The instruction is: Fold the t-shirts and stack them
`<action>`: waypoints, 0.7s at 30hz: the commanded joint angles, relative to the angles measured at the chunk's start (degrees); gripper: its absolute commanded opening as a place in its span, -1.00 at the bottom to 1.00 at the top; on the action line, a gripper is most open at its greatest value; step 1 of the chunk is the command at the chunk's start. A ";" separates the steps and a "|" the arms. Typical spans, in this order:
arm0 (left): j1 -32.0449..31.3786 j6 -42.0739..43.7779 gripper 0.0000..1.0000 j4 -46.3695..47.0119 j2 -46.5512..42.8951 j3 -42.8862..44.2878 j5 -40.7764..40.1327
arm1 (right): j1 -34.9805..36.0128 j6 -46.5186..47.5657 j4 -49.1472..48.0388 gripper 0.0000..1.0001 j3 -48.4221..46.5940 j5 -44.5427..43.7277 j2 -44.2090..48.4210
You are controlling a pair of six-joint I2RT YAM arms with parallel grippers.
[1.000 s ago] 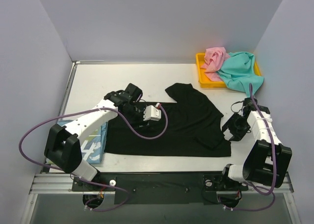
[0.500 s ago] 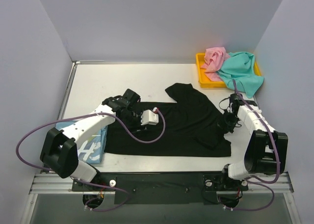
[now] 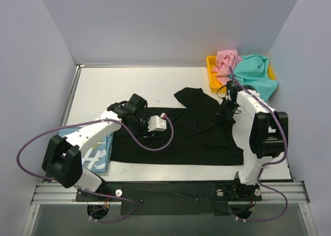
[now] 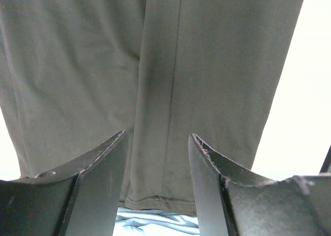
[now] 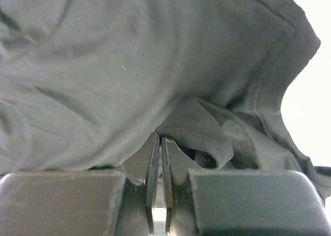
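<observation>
Inspector: Location of the black t-shirt (image 3: 191, 135)?
Assessor: Spread on the table (image 3: 124, 83). Right fingers (image 5: 153, 163) pressed together, pinching a fold at its right edge. Left fingers (image 4: 101, 179) part open above its left portion, gripping nothing; cloth lies below their gap.

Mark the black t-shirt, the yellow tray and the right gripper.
black t-shirt (image 3: 181, 137), top view, flat middle of its body
yellow tray (image 3: 210, 73), top view, bare left rim
right gripper (image 5: 159, 141), right wrist view, between its closed fingertips
</observation>
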State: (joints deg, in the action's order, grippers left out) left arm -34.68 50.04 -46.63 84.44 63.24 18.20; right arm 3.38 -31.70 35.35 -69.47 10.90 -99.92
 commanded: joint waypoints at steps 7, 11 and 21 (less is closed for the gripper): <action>0.49 0.76 0.19 1.89 -0.69 -0.05 0.44 | 3.21 -1.09 2.79 -0.54 -14.00 2.46 -10.90; 0.66 0.93 0.19 1.63 -0.68 -0.05 0.61 | 5.14 6.80 7.16 -0.13 -22.34 5.01 -12.41; 1.10 -0.29 0.19 3.83 -1.39 -1.45 0.00 | 3.40 5.43 13.69 0.00 -2.27 -11.69 10.33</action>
State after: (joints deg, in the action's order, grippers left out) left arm -34.04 50.11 -45.52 84.44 62.37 17.98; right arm 9.19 -23.51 42.09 -82.08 6.28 -99.77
